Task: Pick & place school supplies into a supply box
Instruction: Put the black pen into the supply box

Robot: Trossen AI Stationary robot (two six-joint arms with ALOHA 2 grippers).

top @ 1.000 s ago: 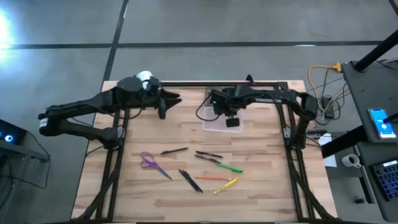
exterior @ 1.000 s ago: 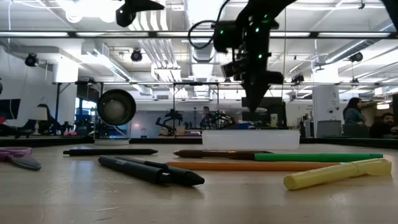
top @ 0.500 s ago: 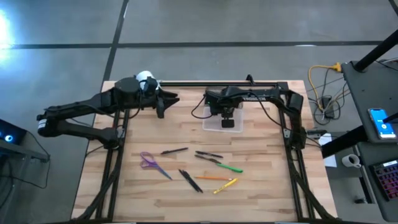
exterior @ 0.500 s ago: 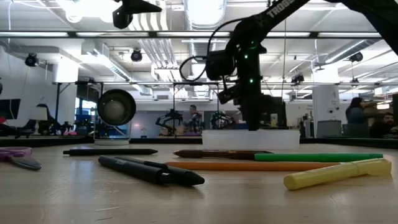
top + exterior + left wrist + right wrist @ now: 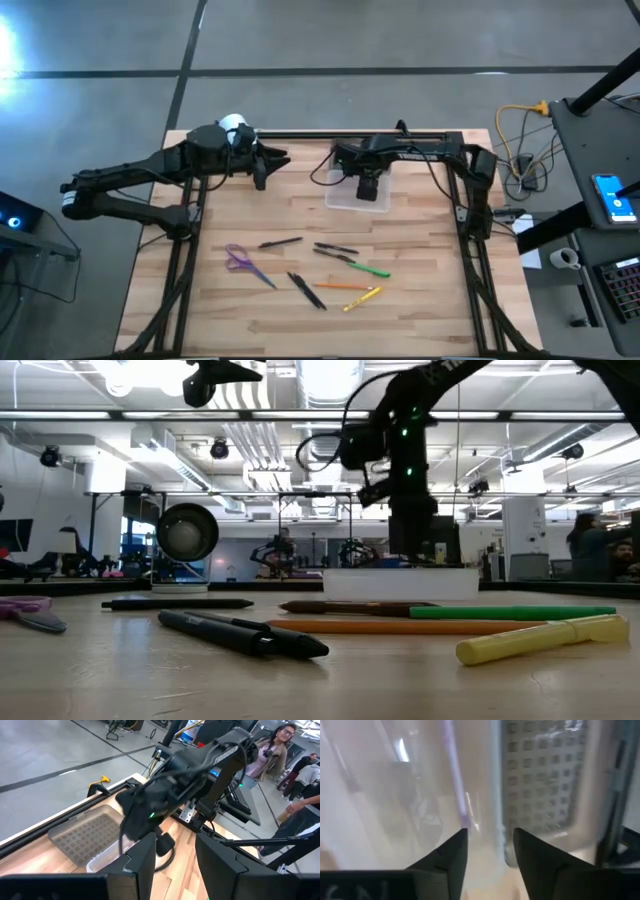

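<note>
The supply box (image 5: 350, 192), clear with a grey textured lid (image 5: 545, 780), lies at the table's far middle. My right gripper (image 5: 490, 837) stands open over it, fingers pointing down into it (image 5: 410, 558). A purple pen (image 5: 452, 775) lies in the box, its near end beside one fingertip. On the near half of the table lie purple scissors (image 5: 243, 262), black pens (image 5: 280, 242), a green pen (image 5: 365, 267), an orange one (image 5: 340, 286) and a yellow one (image 5: 363, 297). My left gripper (image 5: 172, 865) hangs open at the far left (image 5: 275, 160), holding nothing. My right gripper comes at the box from above with its fingers apart. The purple pen's near end (image 5: 464, 822) shows right beside one fingertip (image 5: 460, 840); whether they touch cannot be told through the blur.
A white cup-like holder stands at the far left corner behind my left arm. A black frame rail (image 5: 350, 133) runs along the far edge. People stand in the room beyond the table (image 5: 275, 745). Bare wood lies left of the box.
My right gripper has begun to open over the box.
</note>
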